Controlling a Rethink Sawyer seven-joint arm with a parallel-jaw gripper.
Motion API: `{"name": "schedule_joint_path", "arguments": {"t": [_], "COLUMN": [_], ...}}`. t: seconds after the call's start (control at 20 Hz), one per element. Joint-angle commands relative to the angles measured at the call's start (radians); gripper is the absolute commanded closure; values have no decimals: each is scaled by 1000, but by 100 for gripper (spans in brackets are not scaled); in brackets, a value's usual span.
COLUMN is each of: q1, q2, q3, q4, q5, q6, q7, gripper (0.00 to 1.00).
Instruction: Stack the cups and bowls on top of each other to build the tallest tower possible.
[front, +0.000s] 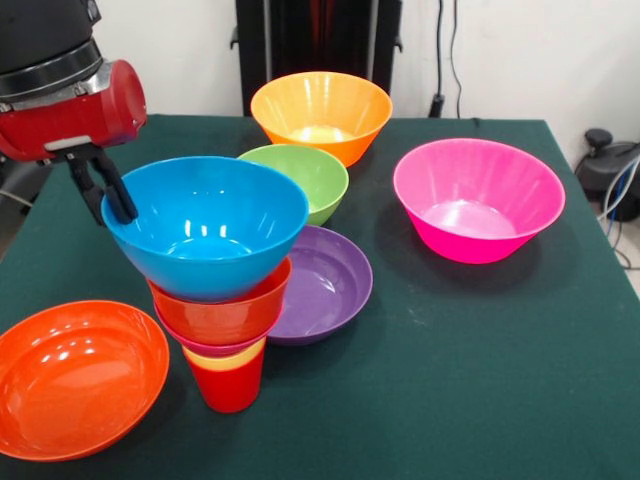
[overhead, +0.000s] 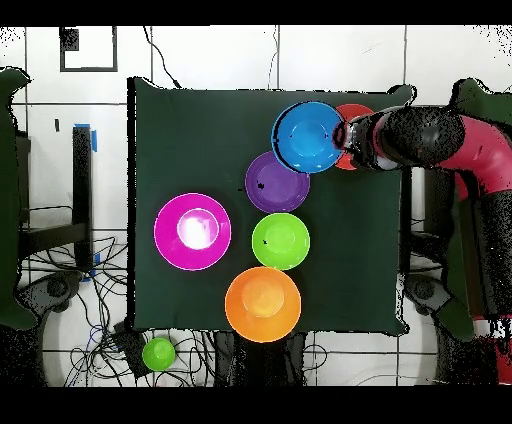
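Green cloth table (front: 470, 340), white wall behind; cables at the right edge. Items listed left to right in the front view, placed relative to the gripper.

1. Orange-red bowl (front: 75, 375): upright, below and nearer the camera than the gripper, well apart from it, beside the tower's foot.
2. Gripper (front: 108, 195): dark fingers hanging from the red wrist, at the blue bowl's left rim. Fingers appear close together at the rim; whether they pinch the wall or merely touch it cannot be told.
3. Tower (front: 225, 320): immediately right of the gripper. Red cup (front: 230, 385) as base, a yellow band and a pink rim above it, then an orange-red bowl, then the blue bowl (front: 205, 225) on top, leaning slightly left.
4. Purple bowl (front: 325, 280): shallow, right of the gripper, just behind the tower.
5. Green bowl (front: 300, 175): further right, behind the purple bowl, well apart from the blue bowl.
6. Light orange bowl (front: 320, 112): right and farther back.
7. Magenta bowl (front: 478, 200): far right, well apart.

Handling note (judgement): the blue bowl seems to be being seated. Level it and centre it over the narrow cup base, open slowly, and withdraw straight up; a sideways drag on the rim would likely topple the top-heavy stack.
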Motion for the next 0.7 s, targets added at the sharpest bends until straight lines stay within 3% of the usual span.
{"name": "schedule_joint_path", "arguments": {"t": [0.05, 0.7], "q1": [23, 27], "q2": [15, 20], "q3": [-4, -10], "q4": [10, 23], "q5": [-62, -54], "q6": [-17, -8], "q7": [-283, -265], "gripper": [100, 100]}}
